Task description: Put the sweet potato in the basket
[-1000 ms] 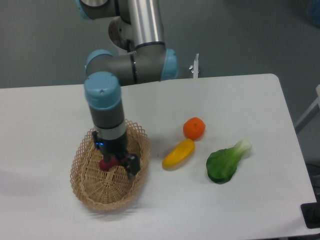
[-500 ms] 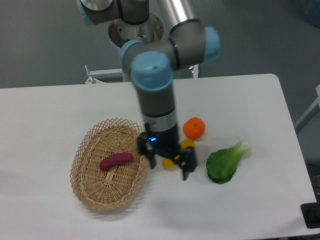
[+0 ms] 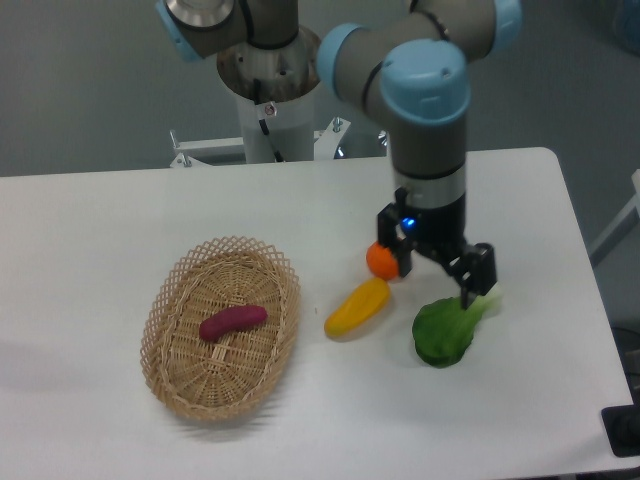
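Observation:
The magenta-purple sweet potato (image 3: 233,322) lies inside the tan wicker basket (image 3: 172,375) at the left of the table, resting near the basket's middle. My gripper (image 3: 437,273) hangs open well to the right, above the table between the round orange fruit and the green leafy vegetable, with nothing between its fingers. It is far from the basket.
A yellow-orange elongated vegetable (image 3: 357,307) lies just right of the basket. A round orange fruit (image 3: 382,260) sits partly behind my gripper's left finger. A green leafy vegetable (image 3: 448,327) lies under and right of the gripper. The table's right edge is close by.
The gripper let go of the sweet potato in the basket, then swung right across the table, from over the basket to above the orange fruit and leafy vegetable.

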